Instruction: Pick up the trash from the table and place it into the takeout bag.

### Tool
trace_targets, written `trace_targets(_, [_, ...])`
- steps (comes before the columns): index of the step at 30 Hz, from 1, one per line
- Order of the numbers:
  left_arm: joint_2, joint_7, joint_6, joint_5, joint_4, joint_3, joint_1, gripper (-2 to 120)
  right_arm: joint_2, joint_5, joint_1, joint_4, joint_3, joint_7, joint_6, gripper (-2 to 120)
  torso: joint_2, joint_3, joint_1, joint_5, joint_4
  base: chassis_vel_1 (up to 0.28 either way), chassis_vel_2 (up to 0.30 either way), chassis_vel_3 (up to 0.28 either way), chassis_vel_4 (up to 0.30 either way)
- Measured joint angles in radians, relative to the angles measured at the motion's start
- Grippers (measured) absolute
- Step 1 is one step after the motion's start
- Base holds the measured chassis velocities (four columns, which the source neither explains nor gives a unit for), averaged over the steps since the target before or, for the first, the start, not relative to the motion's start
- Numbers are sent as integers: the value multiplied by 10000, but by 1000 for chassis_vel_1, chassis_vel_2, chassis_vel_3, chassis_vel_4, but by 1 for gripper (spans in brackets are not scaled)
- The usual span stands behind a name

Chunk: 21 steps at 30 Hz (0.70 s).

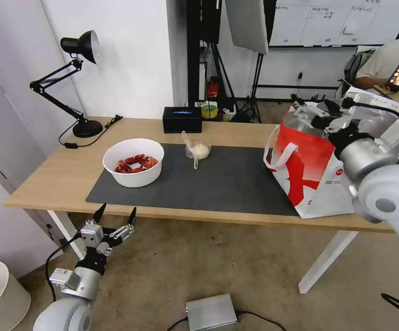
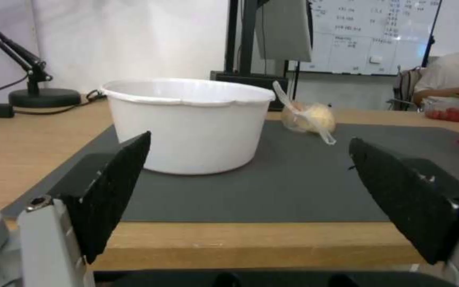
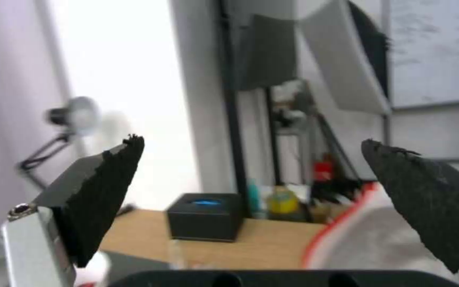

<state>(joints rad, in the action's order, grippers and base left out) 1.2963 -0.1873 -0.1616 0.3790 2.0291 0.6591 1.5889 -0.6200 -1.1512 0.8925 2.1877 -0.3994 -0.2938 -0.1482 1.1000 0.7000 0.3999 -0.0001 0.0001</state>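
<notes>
From my head, the bowl (image 1: 134, 162) of red shells and the bagged bun (image 1: 198, 150) sit on the mat (image 1: 217, 184); my right gripper (image 1: 310, 116) hangs spread and empty over the tote (image 1: 309, 170). My left gripper (image 1: 115, 216) waits wide open below the table (image 1: 47, 177) edge. Left wrist: the bowl's wall hides the shells. Right wrist: tissue box (image 3: 204, 217) ahead, tote rim blurred.

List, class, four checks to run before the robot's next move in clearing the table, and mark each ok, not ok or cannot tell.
1. Left end effector open, empty, below the table edge: ok.
2. Right end effector open above the takeout bag: ok.
3. White bowl upright on the mat: ok.
4. Bagged bun clear of the bowl: ok.
5. Bag mouth open: cannot tell.
</notes>
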Motion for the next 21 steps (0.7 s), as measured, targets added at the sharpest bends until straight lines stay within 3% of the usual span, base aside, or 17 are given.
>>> trace_targets(3, [71,0,-6,-40,-8,-47,-27,100,-213,877,1128,269,-479,995,379,100,0,0,0,0,-2,0,0,0,0])
trace_targets(6, [115,-6,-16,-73,-35,-88,-27,100,-447,1463,1744,355,-568,1312,639,100,0,-1,0,1,-3,0,0,0,0])
trace_targets(15, [127,-12,-41,-122,-119,-278,-63,100,-1394,3633,2794,289,-175,1128,1465,100,0,0,0,0,0,0,0,0,0])
trace_targets(21, [82,19,-31,-117,-192,-326,-144,100,-2342,5502,4157,33,-627,1272,2450,100,0,0,1,2,-3,0,0,0,0])
